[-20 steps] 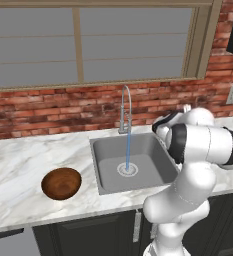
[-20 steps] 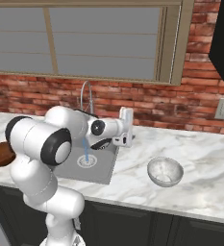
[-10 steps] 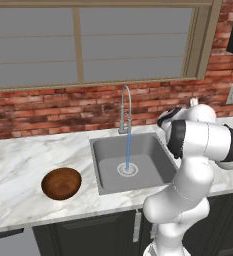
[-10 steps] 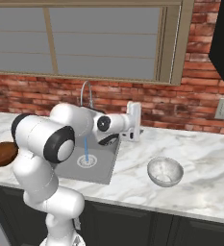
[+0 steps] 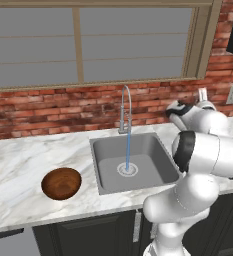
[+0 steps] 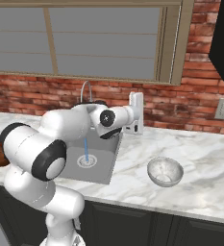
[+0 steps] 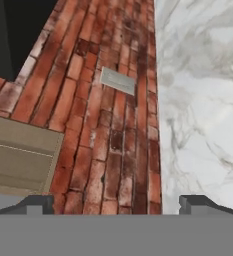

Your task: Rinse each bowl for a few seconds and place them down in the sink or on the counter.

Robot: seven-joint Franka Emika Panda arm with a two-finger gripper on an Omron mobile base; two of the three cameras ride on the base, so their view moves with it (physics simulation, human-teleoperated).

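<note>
A: Bowls first: where are they?

B: The brown bowl (image 5: 61,183) sits upright on the counter (image 5: 18,170) left of the sink (image 5: 133,162), well apart from the basin. The pale bowl (image 6: 165,171) rests upright on the counter right of the sink, near the front edge.

A: Is either one under the water?

B: No. A thin stream runs from the faucet (image 5: 125,107) straight down to the drain, with nothing in the basin. So the tap is on, but as far as I can judge neither bowl is being rinsed yet; both look untouched.

A: And the gripper?

B: The gripper (image 6: 136,111) is raised by the brick wall (image 7: 113,130) behind the counter, right of the sink, holding nothing. In the hand view its two fingertips (image 7: 194,202) stand far apart at the bottom, so it is spread wide, facing the wall outlet (image 7: 118,80) and marble.

A: What is left?

B: Practically all of it, I'd say: pick up each bowl, rinse it, set it down
</note>
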